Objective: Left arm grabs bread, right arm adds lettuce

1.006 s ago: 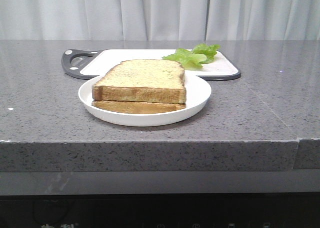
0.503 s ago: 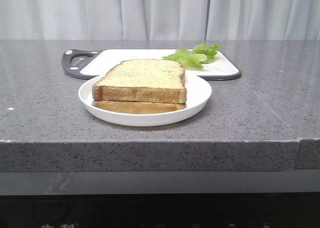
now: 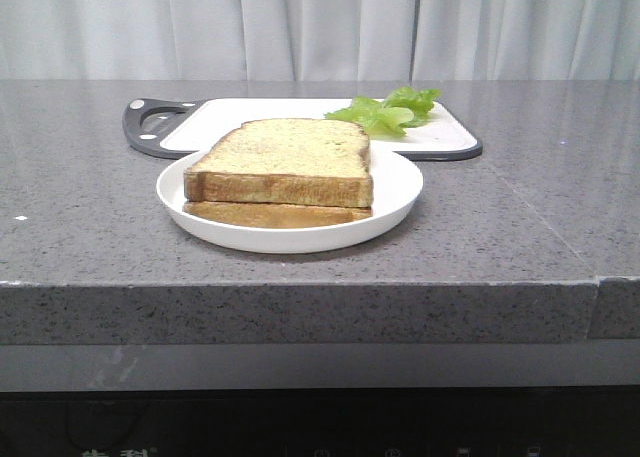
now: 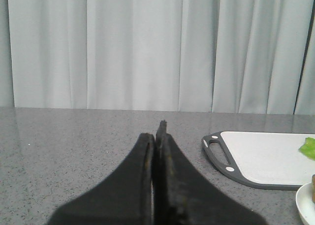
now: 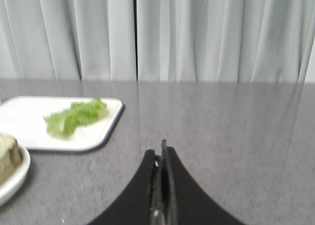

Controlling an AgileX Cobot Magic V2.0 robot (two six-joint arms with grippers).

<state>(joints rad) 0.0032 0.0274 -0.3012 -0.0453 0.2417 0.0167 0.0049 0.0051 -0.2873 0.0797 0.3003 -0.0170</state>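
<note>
Grey table point(image 3: 520, 227) is carrying everything; nothing is being grasped yet: both tools, left point(image 4: 156, 136) and right point(image 5: 162, 156), are sitting pressed together, empty. Bread point(image 3: 285, 162) is lying mid-table, lettuce point(image 3: 385, 112) behind near the far edge; the left tool needs opening first

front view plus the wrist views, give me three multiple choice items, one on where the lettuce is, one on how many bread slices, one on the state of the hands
1. Where does the lettuce lie?
A. on the cutting board
B. on the plate
C. on the bare counter

2. How many bread slices are stacked on the plate?
A. one
B. two
C. three

3. How do the two hands stand?
A. both open
B. both shut and empty
C. left shut on bread

Answers:
1. A, the leaf rests on the white board behind the plate.
2. B, the bread sits on a thinner slice.
3. B, the left hand and the right hand have fingers pressed together, holding nothing.
</note>
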